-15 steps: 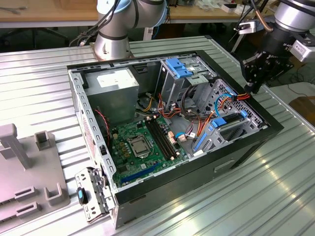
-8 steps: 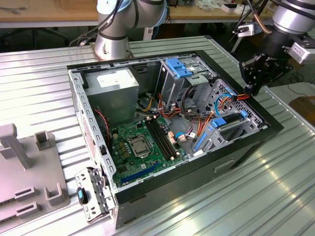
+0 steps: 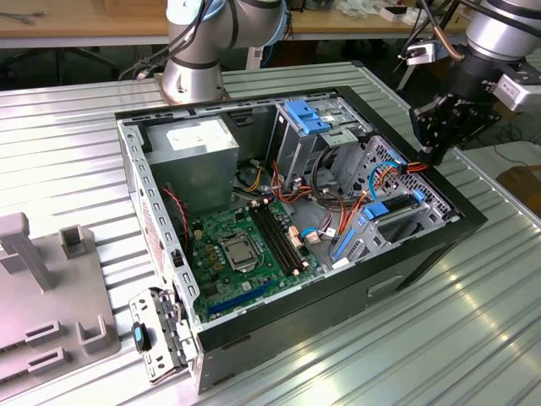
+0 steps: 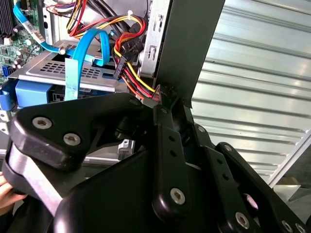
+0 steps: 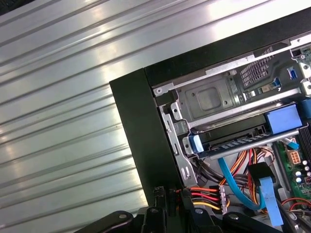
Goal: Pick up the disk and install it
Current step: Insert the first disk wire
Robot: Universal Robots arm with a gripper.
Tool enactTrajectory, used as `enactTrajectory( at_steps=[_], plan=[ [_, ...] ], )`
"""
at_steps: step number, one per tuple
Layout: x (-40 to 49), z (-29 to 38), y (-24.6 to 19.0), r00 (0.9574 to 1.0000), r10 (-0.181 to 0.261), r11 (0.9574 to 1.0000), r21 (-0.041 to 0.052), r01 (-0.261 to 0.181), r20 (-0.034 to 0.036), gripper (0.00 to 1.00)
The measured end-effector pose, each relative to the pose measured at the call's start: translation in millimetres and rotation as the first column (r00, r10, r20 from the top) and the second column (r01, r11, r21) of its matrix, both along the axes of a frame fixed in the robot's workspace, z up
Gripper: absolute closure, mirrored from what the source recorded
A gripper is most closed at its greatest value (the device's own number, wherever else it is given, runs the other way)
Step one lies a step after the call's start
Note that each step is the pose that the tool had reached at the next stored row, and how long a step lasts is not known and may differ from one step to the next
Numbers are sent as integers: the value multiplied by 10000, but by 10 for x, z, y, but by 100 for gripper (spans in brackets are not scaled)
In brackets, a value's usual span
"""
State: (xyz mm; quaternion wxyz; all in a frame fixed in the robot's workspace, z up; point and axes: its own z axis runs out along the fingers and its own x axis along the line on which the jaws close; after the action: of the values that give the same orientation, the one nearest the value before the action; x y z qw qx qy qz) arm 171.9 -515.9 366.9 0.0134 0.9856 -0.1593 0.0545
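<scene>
Gripper (image 3: pixel 432 155) at computer case (image 3: pixel 461 203) rim, upper right in the exterior view, seemingly touching coloured cables (image 4: pixel 132 73); cannot tell jaw opening.

The arm (image 3: pixel 196 51) stands on its base at the far edge of the table (image 3: pixel 59 118). At the exterior view's right its wrist (image 3: pixel 499 30) slants downward, and the black gripper (image 3: pixel 431 152) hangs low, tip pointing down.
</scene>
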Motion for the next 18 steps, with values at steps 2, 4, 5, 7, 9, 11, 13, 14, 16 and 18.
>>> enactTrajectory(
  at_steps=[2, 4, 5, 7, 9, 11, 13, 14, 16, 18],
  plan=[
    [0, -3, 5, 10000, 0, 10000, -1, 0, 0, 75],
    [0, -6, 10, 10000, 0, 10000, -25, 0, 0, 75],
    [0, -7, 14, 10000, 0, 10000, -30, 0, 0, 75],
    [1, -10, 18, 10000, 0, 10000, -30, 0, 0, 75],
    [4, -11, 22, 10000, 1, 10000, -31, -1, 0, 75],
    [10, -11, 24, 10000, 0, 10000, -32, 0, 0, 75],
    [10, -11, 24, 10000, -1, 10000, -37, 1, 0, 75],
    [10, -11, 24, 10000, 0, 10000, -38, 0, 0, 75],
    [10, -11, 24, 10000, 0, 10000, -38, 0, 0, 75],
    [10, -11, 24, 10000, 0, 10000, -39, 0, 0, 84]
  ],
)
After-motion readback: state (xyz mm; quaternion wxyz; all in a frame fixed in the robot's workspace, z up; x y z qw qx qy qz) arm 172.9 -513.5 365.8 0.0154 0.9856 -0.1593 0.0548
